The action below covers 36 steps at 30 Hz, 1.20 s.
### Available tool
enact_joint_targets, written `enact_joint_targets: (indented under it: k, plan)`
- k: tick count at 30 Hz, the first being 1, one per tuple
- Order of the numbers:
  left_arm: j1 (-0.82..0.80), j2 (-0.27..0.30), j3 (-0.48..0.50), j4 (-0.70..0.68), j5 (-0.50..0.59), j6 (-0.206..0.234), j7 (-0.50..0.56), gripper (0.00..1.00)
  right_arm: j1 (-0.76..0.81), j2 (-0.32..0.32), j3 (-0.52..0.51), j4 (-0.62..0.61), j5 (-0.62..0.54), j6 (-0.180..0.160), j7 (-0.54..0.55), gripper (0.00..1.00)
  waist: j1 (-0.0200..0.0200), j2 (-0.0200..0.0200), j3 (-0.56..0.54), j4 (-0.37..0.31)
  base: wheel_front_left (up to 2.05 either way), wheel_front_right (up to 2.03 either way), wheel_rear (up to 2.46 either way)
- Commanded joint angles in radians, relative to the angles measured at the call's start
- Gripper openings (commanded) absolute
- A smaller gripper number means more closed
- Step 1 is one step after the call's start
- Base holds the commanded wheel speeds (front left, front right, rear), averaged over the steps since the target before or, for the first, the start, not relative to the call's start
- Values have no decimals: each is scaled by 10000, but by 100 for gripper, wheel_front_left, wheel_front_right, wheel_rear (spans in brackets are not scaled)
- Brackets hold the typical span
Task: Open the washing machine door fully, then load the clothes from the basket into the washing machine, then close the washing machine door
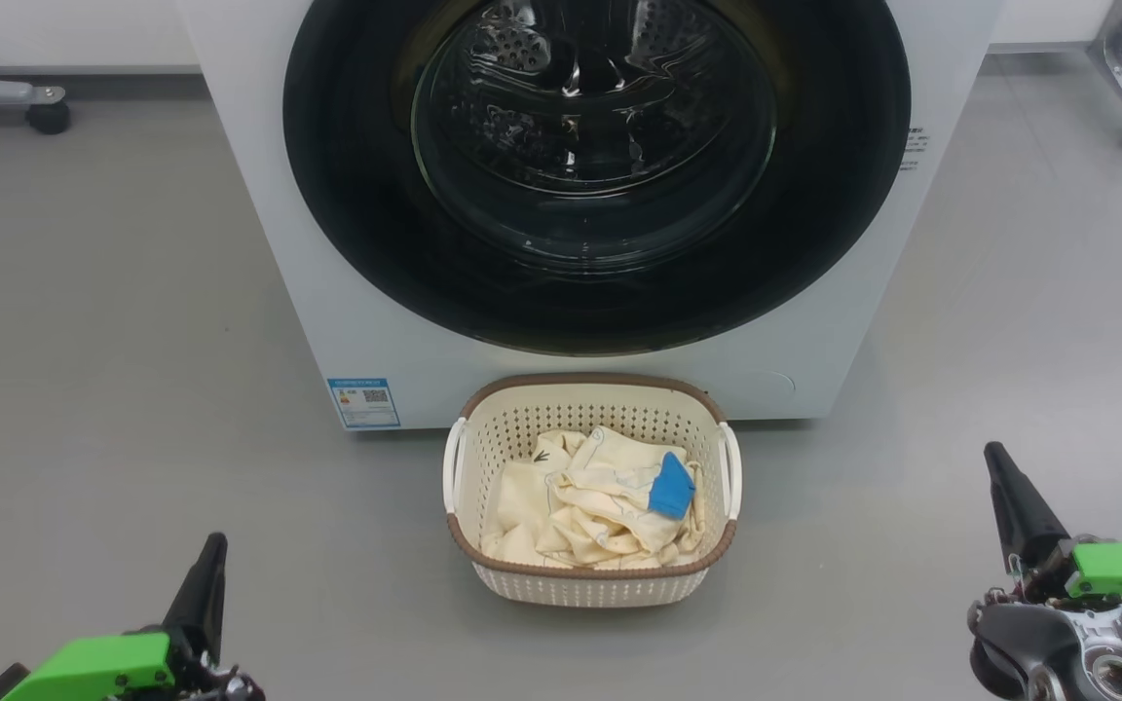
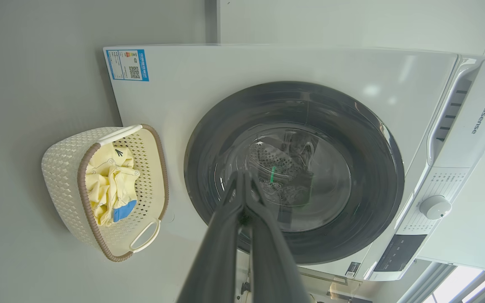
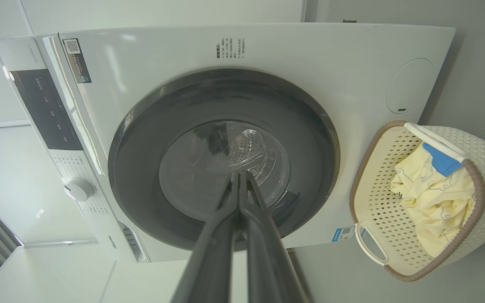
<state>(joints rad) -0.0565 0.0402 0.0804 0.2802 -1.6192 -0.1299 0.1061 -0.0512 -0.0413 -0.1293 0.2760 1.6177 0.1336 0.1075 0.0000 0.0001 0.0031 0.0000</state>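
Much of the washing machine is cut off by the top edge of the head view, so its control panel and the upper arc of the washing machine door fall outside that frame. The wrist views take in the whole front, turned sideways. The door sits shut, flush in the white front, and the steel drum behind its glass is hard to make out through glare and reflections. Print on the blue-white label sticker at the machine's lower left corner is too small to read.

The basket stands on the grey floor just in front of the machine, below the door. The clothes lie crumpled inside it, with a blue patch on top toward the right. How many garments there are cannot be told, since folds and the basket walls hide the lower layers.

Both arms are cut off at the bottom of the head view. The left gripper sits low at the left, its two fingers pressed together into one point, holding and touching nothing. The right gripper sits low at the right, likewise pinched tight and empty. Each is well apart from the basket and the machine, fingers aimed toward the door
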Motion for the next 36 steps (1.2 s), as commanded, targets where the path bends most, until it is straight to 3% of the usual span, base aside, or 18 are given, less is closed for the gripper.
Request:
enact_joint_targets:
  k: [1, 3, 4, 10, 26, 36]
  plan:
    - [-515, 101, 344, -354, 116, -8, 79, 0, -568, -91, 147, -312, -98, -29, 64, 0, 0, -1, 0, 0, 0, 0, 0]
    - [-515, 101, 345, -354, 116, -8, 79, 0, -568, -91, 147, -312, -99, -29, 64, 0, 0, -1, 0, 0, 0, 0, 0]
    - [0, 0, 0, 0, 0, 0, 0, 100, 0, 0, 0, 0, 0, 0, 0, 100, 0, -1, 0, 0, 0, 0, 0]
    - [470, -151, -95, 809, 0, 2, -15, 100, 574, 231, 88, 784, -1, 2, -15, 100, 0, -1, 2, 0, 0, 0, 0]
    - [512, -118, -111, 396, 297, 1, -486, 100, 557, 179, 406, 316, -295, -2, -488, 100, 0, -1, 33, 3, 0, 0, 0]
    - [527, -98, -102, 122, 922, 0, -780, 100, 494, 119, 534, 28, -1074, -5, -783, 100, 0, -1, 49, 2, 0, 0, 0]
